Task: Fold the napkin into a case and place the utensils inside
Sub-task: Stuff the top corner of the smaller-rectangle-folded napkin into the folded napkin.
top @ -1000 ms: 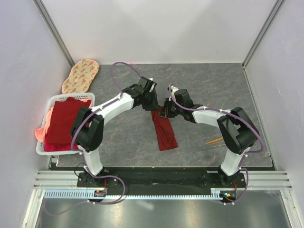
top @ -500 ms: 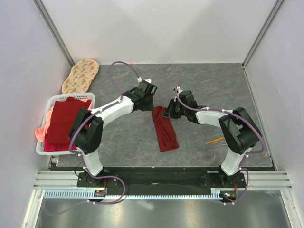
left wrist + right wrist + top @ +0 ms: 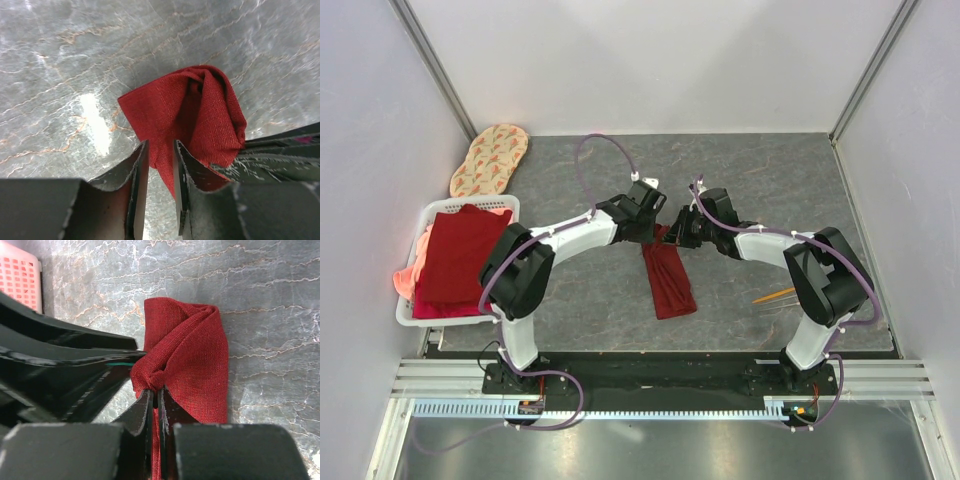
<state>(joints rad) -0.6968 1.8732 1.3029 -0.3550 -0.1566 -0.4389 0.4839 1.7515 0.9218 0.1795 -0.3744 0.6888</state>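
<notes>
My right gripper (image 3: 155,391) is clamped on a bunched corner of the napkin (image 3: 192,347), its jaws almost together with cloth pinched between them. My left gripper (image 3: 160,146) has its jaws a little apart, straddling the near edge of the same fold, and I judge that it grips nothing. The napkin lies as a long narrow strip on the table (image 3: 570,290), its far end rolled over directly beneath both sets of fingertips and the rest trailing back towards my bases. To make this fold well, close the left jaws on the top layer only, level with the right pinch, then carry both corners together so that the edge lands square. The two grippers nearly touch, so collision between them is the main hazard. The utensils (image 3: 775,295) lie well behind and to the right of my right gripper. The basket (image 3: 420,215), its cloth stack (image 3: 450,255) and the oval mat (image 3: 488,160) lie well to the left of my left gripper, out of the way.
</notes>
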